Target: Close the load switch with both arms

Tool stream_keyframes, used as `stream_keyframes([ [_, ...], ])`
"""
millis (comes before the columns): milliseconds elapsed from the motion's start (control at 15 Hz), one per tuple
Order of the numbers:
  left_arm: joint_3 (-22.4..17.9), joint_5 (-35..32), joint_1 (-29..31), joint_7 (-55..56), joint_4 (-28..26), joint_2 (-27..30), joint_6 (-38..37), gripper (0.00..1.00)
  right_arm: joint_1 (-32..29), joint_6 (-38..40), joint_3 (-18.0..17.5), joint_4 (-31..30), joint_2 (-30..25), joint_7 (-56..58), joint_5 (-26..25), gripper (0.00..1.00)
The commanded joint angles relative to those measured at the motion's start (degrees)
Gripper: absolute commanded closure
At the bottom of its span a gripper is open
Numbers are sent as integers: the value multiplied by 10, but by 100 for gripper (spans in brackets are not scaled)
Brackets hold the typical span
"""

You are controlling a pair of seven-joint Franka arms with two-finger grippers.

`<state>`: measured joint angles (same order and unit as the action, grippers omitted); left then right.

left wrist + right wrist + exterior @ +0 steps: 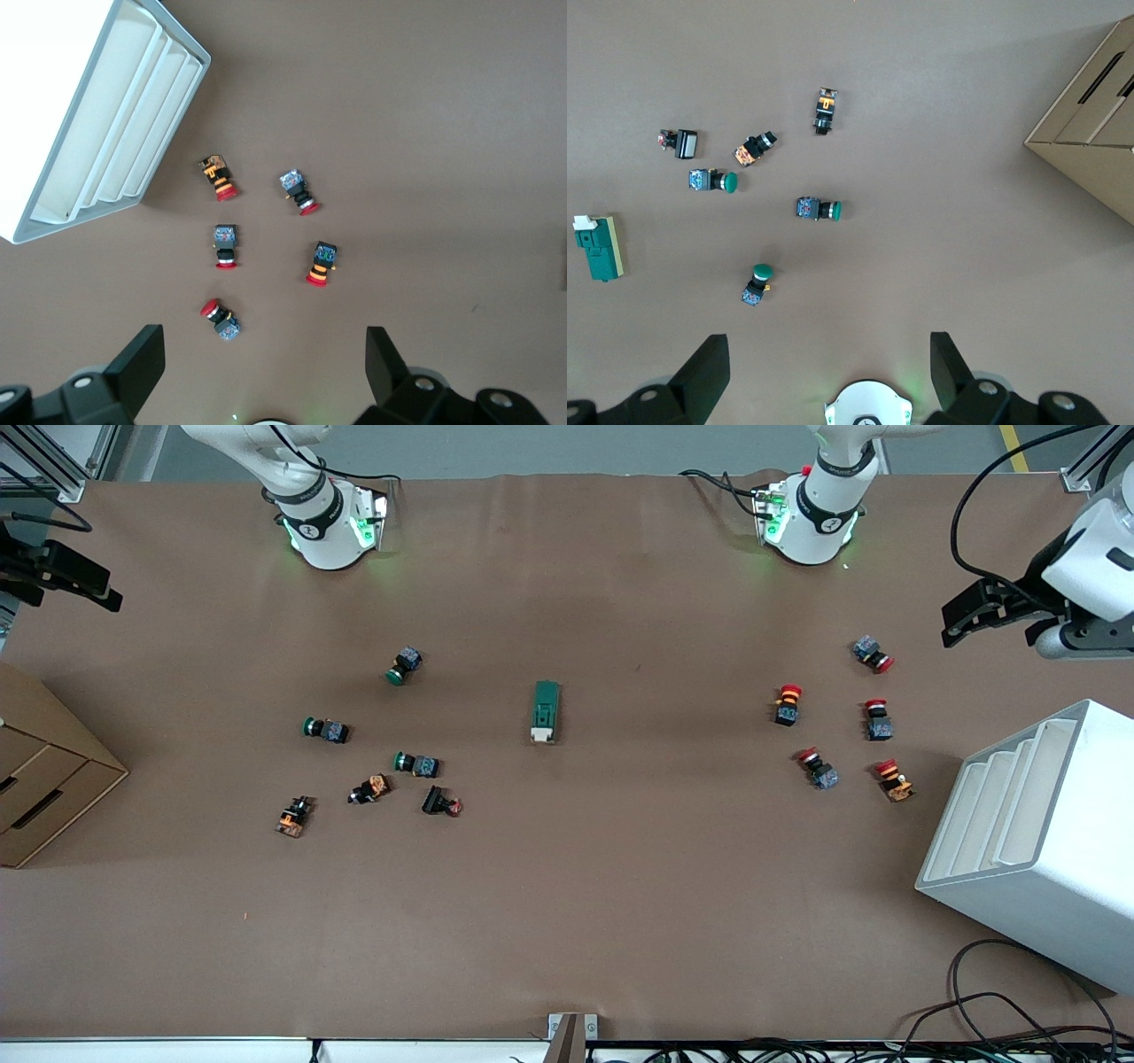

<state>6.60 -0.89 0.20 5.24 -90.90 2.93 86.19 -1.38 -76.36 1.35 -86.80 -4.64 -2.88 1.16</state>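
Note:
The load switch [546,710], a dark-green block with a white end piece, lies flat at the middle of the table, its white end nearer the front camera. It also shows in the right wrist view [598,248]. My left gripper [961,622] is open and empty, held high over the left arm's end of the table, above the red push-buttons; its jaws stand wide apart in the left wrist view [266,363]. My right gripper [89,583] is open and empty, high over the right arm's end of the table, and shows in its own view [824,363]. Both are well away from the switch.
Several green and orange push-buttons [416,763] lie scattered toward the right arm's end. Several red push-buttons [788,703] lie toward the left arm's end. A white slotted rack [1036,841] stands at the left arm's end, a cardboard drawer box [44,779] at the right arm's end.

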Motion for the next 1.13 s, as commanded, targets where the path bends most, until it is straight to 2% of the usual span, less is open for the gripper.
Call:
stream_keyframes([
  [0,-9,19,-3,-25,-45,41,15,0,-1,4,-5,-23,-20,-3,-5,0],
  [333,-7,21,-3,-34,-46,52,15,0,6,15,-19,-21,-22,-3,-5,0],
  [733,-2,18,-2,-44,-27,52,14,0,3,19,-13,-19,-22,-6,-2,0],
  [1067,-6,17,3,-41,-6,47,12,0,6,-13,-14,-20,-23,-3,2,0],
])
